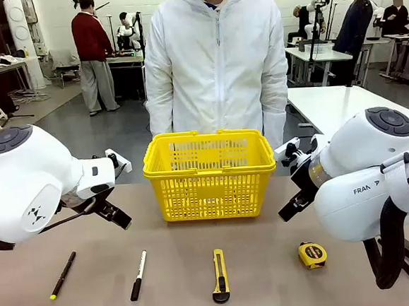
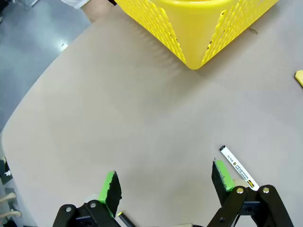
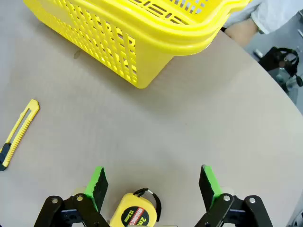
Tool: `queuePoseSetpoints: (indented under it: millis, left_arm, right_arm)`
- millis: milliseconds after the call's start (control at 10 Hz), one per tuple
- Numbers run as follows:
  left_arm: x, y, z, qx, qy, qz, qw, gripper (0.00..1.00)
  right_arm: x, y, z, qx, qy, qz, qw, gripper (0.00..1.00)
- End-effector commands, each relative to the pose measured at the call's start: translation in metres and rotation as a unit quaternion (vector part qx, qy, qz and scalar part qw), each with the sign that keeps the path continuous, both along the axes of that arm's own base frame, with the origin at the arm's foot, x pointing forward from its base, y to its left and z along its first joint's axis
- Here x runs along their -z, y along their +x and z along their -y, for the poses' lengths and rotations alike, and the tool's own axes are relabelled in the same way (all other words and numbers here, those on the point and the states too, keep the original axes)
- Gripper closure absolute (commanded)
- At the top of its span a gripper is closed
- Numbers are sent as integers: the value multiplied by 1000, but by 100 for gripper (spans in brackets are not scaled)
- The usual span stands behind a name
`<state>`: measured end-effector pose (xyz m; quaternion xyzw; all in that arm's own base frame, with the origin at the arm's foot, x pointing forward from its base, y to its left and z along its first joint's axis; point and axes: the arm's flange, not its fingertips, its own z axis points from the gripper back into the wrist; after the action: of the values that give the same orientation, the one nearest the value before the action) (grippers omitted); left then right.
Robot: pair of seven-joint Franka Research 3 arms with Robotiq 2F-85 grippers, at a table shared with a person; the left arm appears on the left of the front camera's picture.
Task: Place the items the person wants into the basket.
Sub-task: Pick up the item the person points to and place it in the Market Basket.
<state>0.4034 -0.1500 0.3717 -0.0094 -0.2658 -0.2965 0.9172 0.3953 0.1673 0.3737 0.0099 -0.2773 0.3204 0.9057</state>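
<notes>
Left claw point(image 2: 165, 179) and right claw point(image 3: 152, 177) both stand with fingers apart, holding nothing, above the counter point(image 1: 181, 304). The marker point(image 2: 238, 167) lies just beside one left finger, and the tape measure point(image 3: 134, 213) lies under the right claw. The basket point(image 1: 211, 195) stands mid-counter before the person point(image 1: 215, 67). The utility knife point(image 1: 220, 275), tape measure, marker and pen point(image 1: 62, 275) lie in a row nearer the robot, outside it.

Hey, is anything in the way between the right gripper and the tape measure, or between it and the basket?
Nothing visible. The open right gripper hangs over the tape measure, and only bare table lies between it and the basket.
</notes>
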Motion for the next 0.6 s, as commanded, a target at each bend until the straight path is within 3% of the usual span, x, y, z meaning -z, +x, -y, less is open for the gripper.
queuePoseSetpoints:
  millis: [0,500]
  left_arm:
    - [0,0,0,0,0,0,1000,0]
    - [0,0,0,0,0,0,1000,0]
  right_arm:
    - [0,0,0,0,0,0,1000,0]
    - [0,0,0,0,0,0,1000,0]
